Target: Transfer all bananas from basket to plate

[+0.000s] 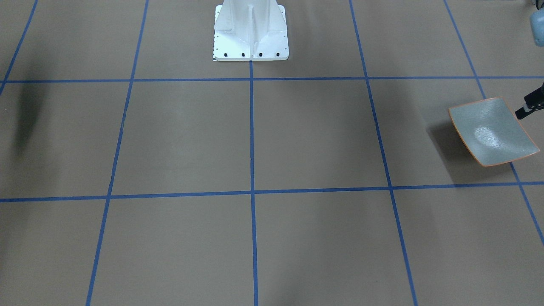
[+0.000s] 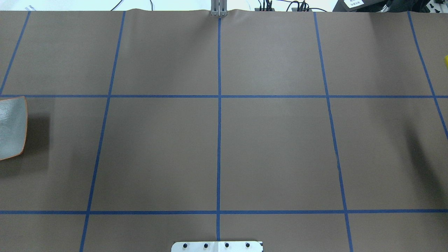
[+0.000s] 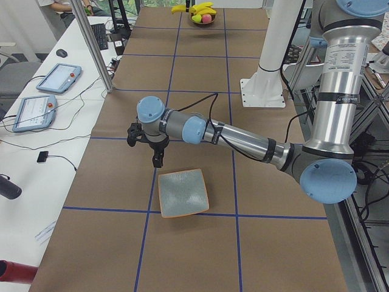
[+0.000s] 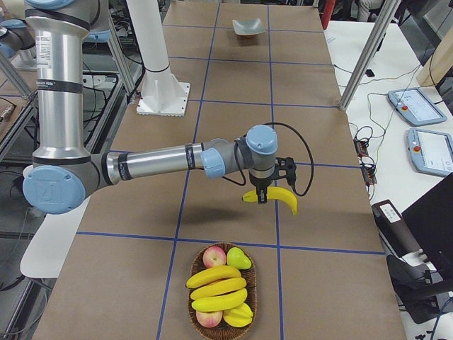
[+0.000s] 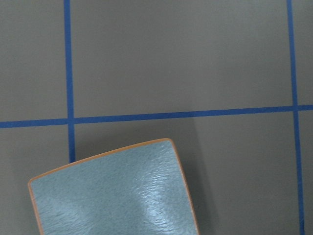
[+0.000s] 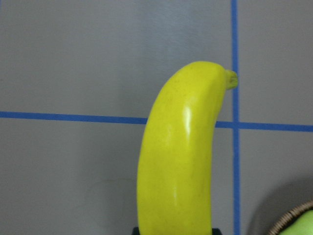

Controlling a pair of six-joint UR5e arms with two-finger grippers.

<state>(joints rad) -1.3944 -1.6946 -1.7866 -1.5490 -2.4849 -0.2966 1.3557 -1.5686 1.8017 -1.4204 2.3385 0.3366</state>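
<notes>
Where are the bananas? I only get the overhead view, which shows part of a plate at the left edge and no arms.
Observer: The right gripper holds one banana in the air above the table.
Operator: And the rest?
Observer: More bananas lie in the basket, just below that gripper in the right-side view.
Operator: Anything on the plate?
Observer: No, the plate is empty.

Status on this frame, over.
Right gripper shut on banana, lifted beside basket. Left gripper hovers by empty plate, state unclear. Other bananas in basket. No obstruction seen.
</notes>
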